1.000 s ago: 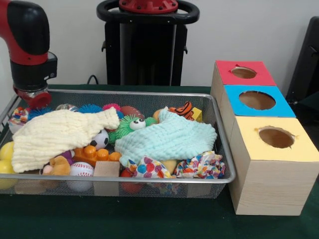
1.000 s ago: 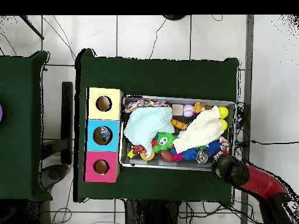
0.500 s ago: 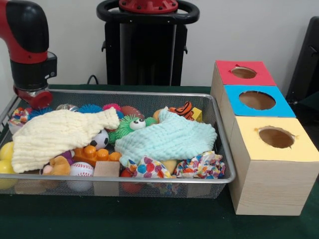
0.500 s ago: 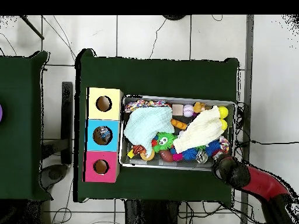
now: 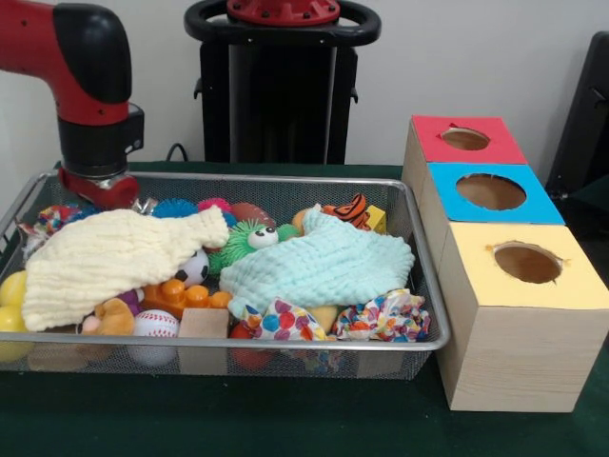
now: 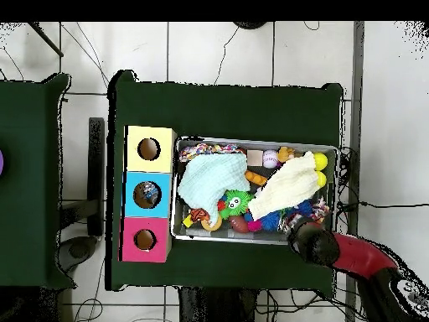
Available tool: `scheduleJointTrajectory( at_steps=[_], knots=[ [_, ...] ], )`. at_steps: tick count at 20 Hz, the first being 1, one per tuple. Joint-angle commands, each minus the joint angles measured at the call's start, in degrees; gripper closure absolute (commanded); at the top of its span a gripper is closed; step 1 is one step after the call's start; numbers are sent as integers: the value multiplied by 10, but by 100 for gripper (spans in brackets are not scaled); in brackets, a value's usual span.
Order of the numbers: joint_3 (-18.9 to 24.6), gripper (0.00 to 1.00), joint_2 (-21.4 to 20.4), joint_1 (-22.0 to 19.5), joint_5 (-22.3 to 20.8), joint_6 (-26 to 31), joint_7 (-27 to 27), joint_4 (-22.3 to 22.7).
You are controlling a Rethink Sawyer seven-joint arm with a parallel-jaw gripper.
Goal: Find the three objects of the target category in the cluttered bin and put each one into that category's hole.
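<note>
A wire-mesh bin (image 5: 285, 178) holds a heap of toys, partly covered by a pale yellow cloth (image 5: 114, 257) and a mint cloth (image 5: 319, 267). Showing among them are a green furry toy with eyes (image 5: 252, 238), a small soccer ball (image 5: 193, 268), a baseball (image 5: 155, 326), a wooden block (image 5: 205, 324), an orange brick (image 5: 181, 295) and a tiger-striped toy (image 5: 354, 209). My gripper (image 5: 100, 190) is down in the bin's far left corner, among the toys. From overhead, the gripper (image 6: 303, 237) sits at the bin's lower right corner.
Right of the bin stands a wooden box row with a red-topped hole (image 5: 465, 139), a blue-topped hole (image 5: 491, 191) and a yellow-topped hole (image 5: 527, 262). Two yellow balls (image 5: 11, 290) lie at the bin's left end. A black stand (image 5: 281, 86) rises behind the bin.
The arm has swung rightward in the front view, with the gripper still in the bin's far left corner. The toys in that corner have shifted a little; the cloths have hardly moved.
</note>
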Motion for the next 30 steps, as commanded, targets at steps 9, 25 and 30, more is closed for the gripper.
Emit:
scheduleJointTrajectory(
  at_steps=[9, 25, 30],
  knots=[
    [57, 100, -2, 52, 31, -86, 83, 73],
    [50, 100, -22, 78, 71, -109, 95, 109],
    [70, 100, -23, 69, 80, -123, 94, 118]
  ],
)
